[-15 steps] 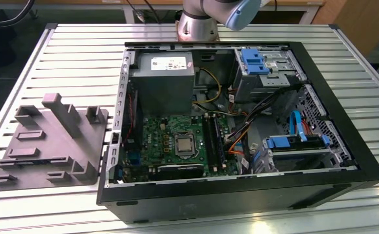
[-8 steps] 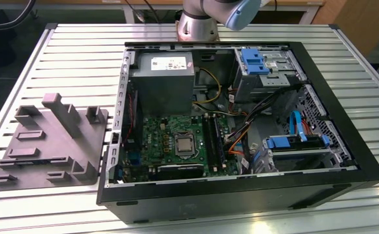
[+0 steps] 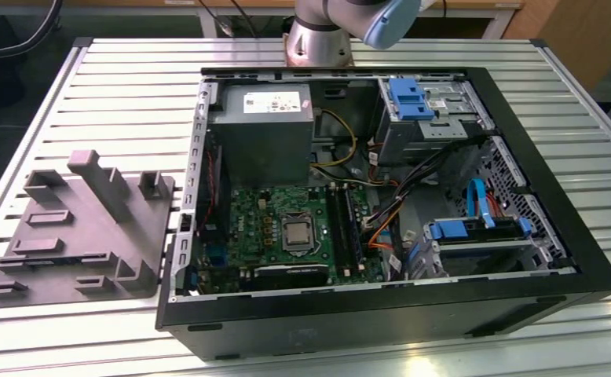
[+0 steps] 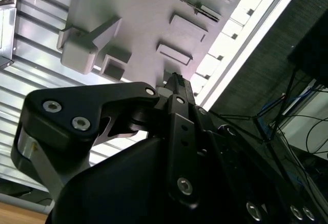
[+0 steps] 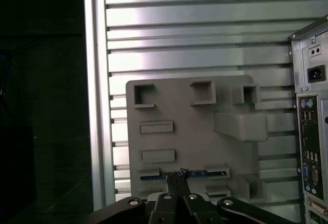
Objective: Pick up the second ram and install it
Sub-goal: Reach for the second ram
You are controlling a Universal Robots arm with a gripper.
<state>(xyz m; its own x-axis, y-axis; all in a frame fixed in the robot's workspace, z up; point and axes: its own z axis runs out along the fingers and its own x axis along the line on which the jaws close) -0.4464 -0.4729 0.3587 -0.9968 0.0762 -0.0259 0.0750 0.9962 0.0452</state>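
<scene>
Overhead, hand (image 5: 180,173) hangs above the second ram (image 5: 210,172)
Pressed together, empty; tray (image 3: 64,228), nine o'clock of case (image 3: 389,318), keeps it slotted for pinching.

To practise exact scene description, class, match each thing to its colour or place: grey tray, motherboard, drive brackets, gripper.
Things:
1. grey tray
2. motherboard
3. drive brackets
4. gripper

Descriptions:
A. blue plastic
B. aimed at the grey tray, as seen in both wrist views
C. on the slatted table, outside the open case, at the exterior view's left
D. green, lying flat inside the open case

Pairs: 1-C, 2-D, 3-A, 4-B
</scene>
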